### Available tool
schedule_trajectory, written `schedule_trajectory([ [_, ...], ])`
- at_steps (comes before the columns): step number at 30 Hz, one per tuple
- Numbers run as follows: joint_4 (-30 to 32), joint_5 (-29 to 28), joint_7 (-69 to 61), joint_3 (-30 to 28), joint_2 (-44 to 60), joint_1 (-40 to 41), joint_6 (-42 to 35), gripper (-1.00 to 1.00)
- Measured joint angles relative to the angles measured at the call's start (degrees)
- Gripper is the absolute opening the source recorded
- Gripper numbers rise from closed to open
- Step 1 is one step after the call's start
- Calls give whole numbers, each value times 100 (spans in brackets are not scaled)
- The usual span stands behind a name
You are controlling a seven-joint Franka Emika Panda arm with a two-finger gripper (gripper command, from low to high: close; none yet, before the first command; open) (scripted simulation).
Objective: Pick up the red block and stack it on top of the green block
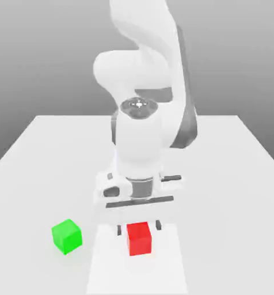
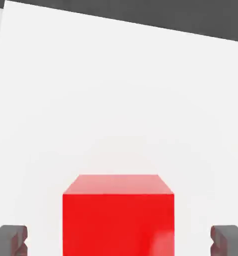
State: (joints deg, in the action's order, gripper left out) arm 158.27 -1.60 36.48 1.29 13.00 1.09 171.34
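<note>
Read the end effector (image 1: 139, 227) as spread, pinching nothing. Find the red block (image 1: 139, 239) on the white strip (image 1: 168, 271) of the bench (image 1: 220, 230), at the exterior view's lower middle, just below the hand. In the hand view, see it between the two fingertips, with a gap to each side, roughly even, and no contact. Looks centred across the closing direction, faces about square to the pads (image 2: 220, 240). No long axis to speak of, judging by the cube shape; no obvious need for wrist rotation before the grasp.

Likely next: settle height and fore-aft position, then close. Worth checking fore-aft first: can't tell from here whether centred between the pads that way. Could end up with an edge grip if off, or a nudge if low on one side.

For the later stack, carry toward the exterior view's left, to the green block (image 1: 67, 236), well apart from the red and turned at an angle to it. Probably needs some yaw to match faces.

Hard to make out: fingertip height against the red block's top, given the steep look in both views. Cut off by the hand view's frame: part of the red block and both fingers. Hidden in the exterior view: the red block's far side.
</note>
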Motion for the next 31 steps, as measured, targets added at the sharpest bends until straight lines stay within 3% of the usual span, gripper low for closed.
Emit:
schedule_trajectory([
  [7, -6, -21, 21, -7, 39, -6, 29, -100],
  [15, 170, 150, -88, 68, -1204, 72, -1038, -100],
  [17, 138, 89, 243, -283, -1400, -26, -1275, -100],
  [22, -17, 5, 1213, -1018, -1681, 1380, -1705, -100],
  [27, -106, 356, 1172, -946, -831, 1554, -949, -100],
  [28, -114, 451, 1106, -889, -656, 1580, -784, 100],
  [31, -114, 451, 1106, -889, -656, 1580, -784, 100],
])
